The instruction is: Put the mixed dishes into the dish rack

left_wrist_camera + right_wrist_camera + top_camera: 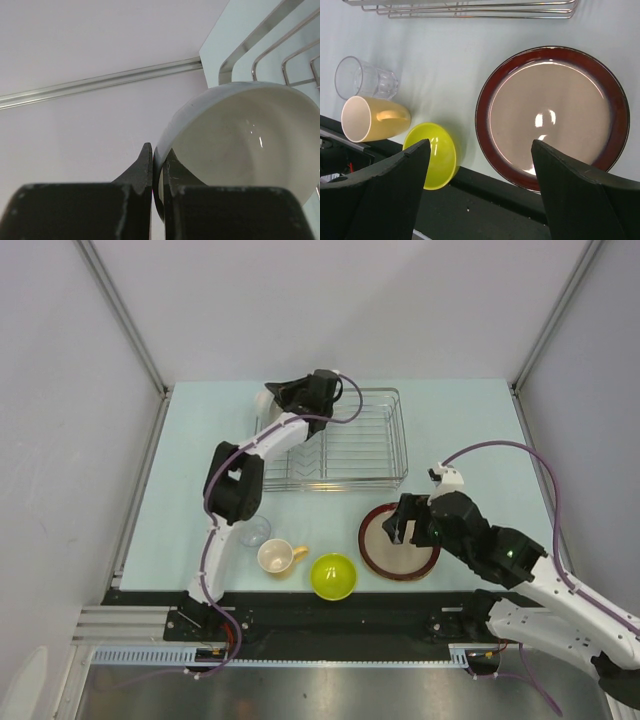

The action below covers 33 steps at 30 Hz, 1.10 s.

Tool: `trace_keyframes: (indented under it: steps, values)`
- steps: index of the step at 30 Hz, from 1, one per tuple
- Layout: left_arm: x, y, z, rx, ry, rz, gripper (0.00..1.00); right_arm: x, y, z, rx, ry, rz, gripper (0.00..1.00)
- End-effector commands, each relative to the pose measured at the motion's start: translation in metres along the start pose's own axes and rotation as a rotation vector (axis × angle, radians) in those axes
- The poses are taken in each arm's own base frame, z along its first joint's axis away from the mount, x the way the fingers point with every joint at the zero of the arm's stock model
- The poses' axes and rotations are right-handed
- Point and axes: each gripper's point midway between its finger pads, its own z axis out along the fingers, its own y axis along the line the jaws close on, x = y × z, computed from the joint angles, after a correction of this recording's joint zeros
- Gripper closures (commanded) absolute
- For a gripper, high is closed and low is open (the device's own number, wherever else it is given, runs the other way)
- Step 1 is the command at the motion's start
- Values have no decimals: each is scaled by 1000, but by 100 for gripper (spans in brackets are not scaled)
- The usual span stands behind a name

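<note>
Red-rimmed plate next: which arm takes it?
Right. The right gripper is open and hovers directly over the red-rimmed plate. The left gripper is shut on the white bowl, over at the dish rack's far-left corner.

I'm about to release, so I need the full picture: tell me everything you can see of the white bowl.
The white bowl is glossy, ceramic-looking and plain inside, with a smooth rounded rim and light reflections on its inner wall. It is tipped on edge, opening toward the left wrist camera. The left hand pinches its rim, one finger inside, one outside. It is at the far left corner of the dish rack; whether it touches the wires is unclear.
</note>
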Motion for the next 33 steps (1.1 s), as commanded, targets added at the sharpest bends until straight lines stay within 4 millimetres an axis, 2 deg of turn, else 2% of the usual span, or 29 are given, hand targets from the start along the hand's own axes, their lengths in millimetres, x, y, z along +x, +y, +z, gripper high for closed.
trace_keyframes:
  steps: [1, 8, 9, 10, 12, 15, 17, 18, 20, 22, 23, 25, 26, 27, 28, 29, 30, 31, 32, 33]
  values:
    - [-9, 4, -13, -30, 14, -21, 100, 1, 0, -4, -9, -5, 12, 13]
    - [-11, -11, -10, -16, 21, 5, 100, 2, 0, -3, -11, -5, 17, 13]
    - [-12, -14, -9, -14, 22, 6, 93, 2, 1, -3, -15, -3, 15, 13]
    - [-12, -16, -9, -9, 22, 12, 81, 3, 2, -3, -16, 0, 14, 12]
    - [-13, -21, -9, 7, 16, 8, 53, 4, 1, -1, -13, 5, 13, 11]
    - [-11, -15, -13, 25, 10, -16, 14, 4, 2, -1, -18, 5, 8, 10]
    - [-7, -14, -15, 43, 11, -13, 4, 5, 4, -1, -23, 12, 1, 10]
    - [-6, -9, -18, 48, 3, -39, 0, 5, 4, 0, -27, 13, -5, 10]
    - [0, -6, -22, 71, 5, -58, 0, 8, 5, 2, -30, 31, -14, 10]
    - [5, 6, -30, 96, -6, -72, 0, 12, 7, 4, -34, 48, -26, 10]
    - [9, 17, -35, 94, -12, -109, 0, 13, 8, 5, -36, 54, -31, 10]
    - [15, 28, -41, 116, -23, -119, 0, 20, 13, 7, -59, 89, -61, 10]
    - [20, 44, -48, 112, -33, -168, 0, 25, 14, 8, -58, 111, -78, 9]
    - [26, 51, -53, 123, -34, -169, 0, 28, 15, 8, -58, 127, -105, 9]
    - [29, 58, -57, 131, -47, -189, 0, 39, 20, 10, -61, 161, -148, 9]
    - [36, 76, -66, 126, -62, -240, 0, 44, 23, 9, -65, 180, -177, 9]
    - [43, 84, -71, 137, -66, -250, 0, 45, 30, 8, -77, 187, -198, 9]
    - [45, 92, -77, 152, -89, -272, 0, 56, 42, 3, -107, 202, -255, 9]
    - [55, 109, -86, 156, -107, -338, 0, 63, 47, 5, -96, 227, -293, 10]
    - [63, 116, -94, 180, -112, -350, 0, 63, 61, 1, -118, 225, -324, 10]
